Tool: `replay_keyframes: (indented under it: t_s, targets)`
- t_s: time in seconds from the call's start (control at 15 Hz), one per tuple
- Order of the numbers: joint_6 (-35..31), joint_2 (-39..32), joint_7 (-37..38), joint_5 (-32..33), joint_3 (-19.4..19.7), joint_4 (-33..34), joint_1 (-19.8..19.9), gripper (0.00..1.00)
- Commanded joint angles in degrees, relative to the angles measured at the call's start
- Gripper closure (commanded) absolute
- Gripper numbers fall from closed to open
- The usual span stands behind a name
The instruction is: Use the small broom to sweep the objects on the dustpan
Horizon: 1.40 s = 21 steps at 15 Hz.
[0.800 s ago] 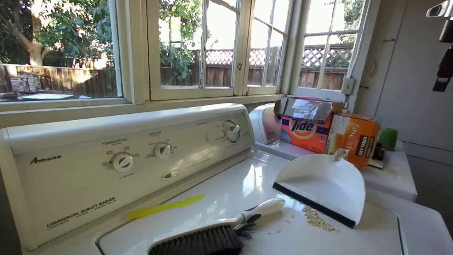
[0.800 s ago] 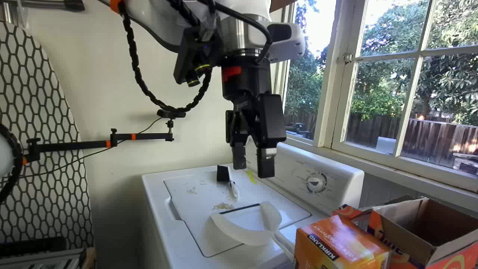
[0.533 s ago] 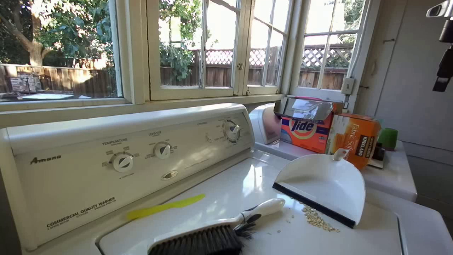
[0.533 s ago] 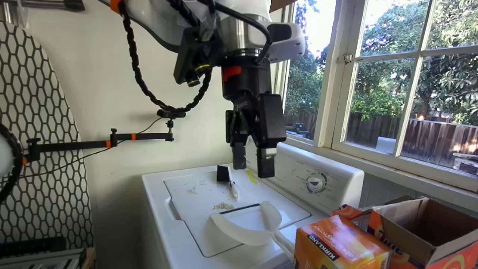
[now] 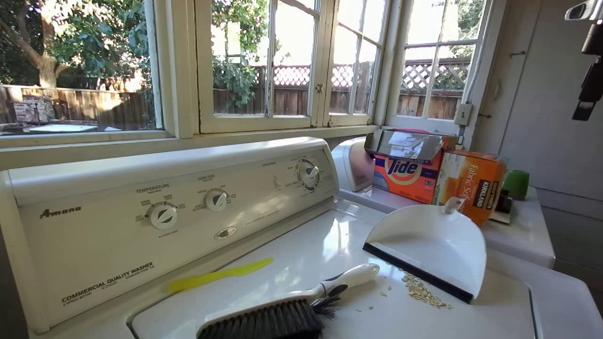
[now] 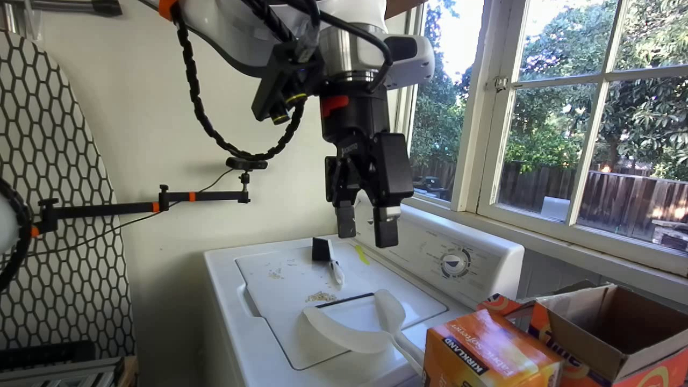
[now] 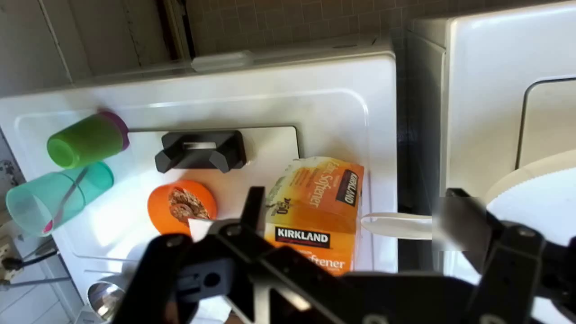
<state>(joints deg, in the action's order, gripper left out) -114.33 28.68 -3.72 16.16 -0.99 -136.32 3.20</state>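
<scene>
Fetching the hand brush (image 6: 325,254) seems the current step, so the spread, empty claw (image 6: 367,232) should descend toward its own eight o'clock in an exterior view.

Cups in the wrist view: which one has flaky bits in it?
The orange cup, closest to the Kirkland box: flaky bits show inside it. The green cup and the see-through teal cup show none.
</scene>
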Motion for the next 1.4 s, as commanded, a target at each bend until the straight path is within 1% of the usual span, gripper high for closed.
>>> replay_keyframes:
  t_s: [0.0,0.2,0.4,0.6,0.87,1.07,1.13,1.2,1.33]
  targets:
    - [-5.37,-1.01,-1.98,-0.52,-0.43,0.74,-3.24,0.0]
    - [-12.73,-2.3,-5.32,-1.58,-1.32,1.04,-6.87,0.0]
    - [-18.55,-4.5,-10.08,-3.65,-1.83,1.58,-10.82,0.0]
    - [-22.05,-7.83,-16.15,-7.28,-2.27,2.78,-15.21,0.0]
    - [-23.64,-12.71,-26.54,-12.93,-2.56,5.15,-20.25,0.0]
    - [-22.64,-16.34,-33.98,-13.96,-3.72,7.58,-22.25,0.0]
    - [-21.08,-17.44,-35.51,-12.77,-4.69,8.65,-22.14,0.0]
    - [-22.76,-14.66,-31.5,-12.48,-5.09,6.15,-20.56,0.0]
    - [-22.79,-15.64,-31.58,-12.42,-5.78,6.68,-20.43,0.0]
